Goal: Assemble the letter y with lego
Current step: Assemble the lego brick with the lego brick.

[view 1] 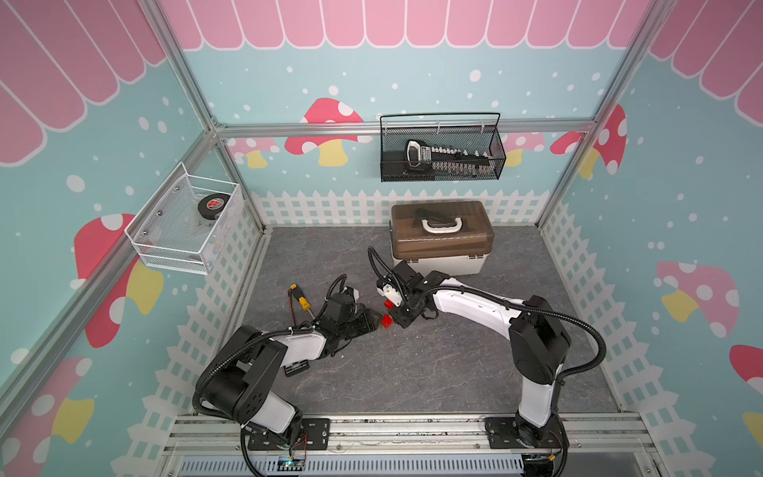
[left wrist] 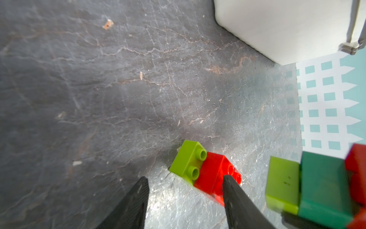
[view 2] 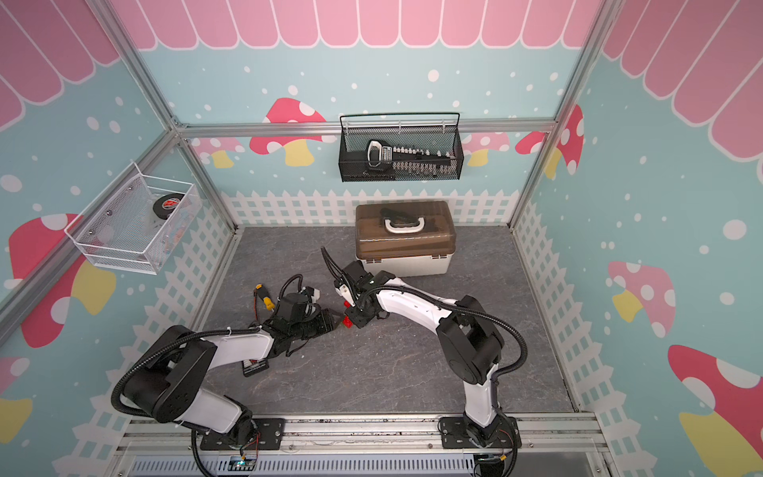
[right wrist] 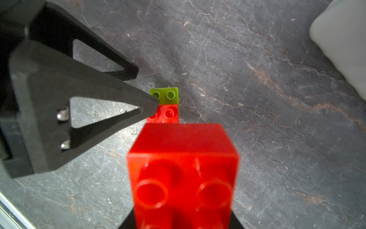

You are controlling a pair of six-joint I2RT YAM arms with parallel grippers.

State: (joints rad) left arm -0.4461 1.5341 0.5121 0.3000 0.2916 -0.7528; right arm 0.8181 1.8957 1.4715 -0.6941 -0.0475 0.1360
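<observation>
Right gripper [right wrist: 180,220] is clamped on the part-built y [left wrist: 320,182] (lime, dark green, red). The left gripper [left wrist: 185,177] has its fingers apart, one tip at the lime-red pair [left wrist: 210,172] lying mid-table [view 1: 413,371]. The box [view 1: 441,231] at 1 o'clock is closed, contents unclear; the black basket [view 1: 392,165] at 12 holds a tool [view 1: 437,159], and the white basket [view 1: 165,247] at 10 holds a tape roll [view 1: 212,204].

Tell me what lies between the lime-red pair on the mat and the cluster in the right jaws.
Left wrist view: mostly bare mat; one finger of the left gripper pokes in beside the pair.
</observation>
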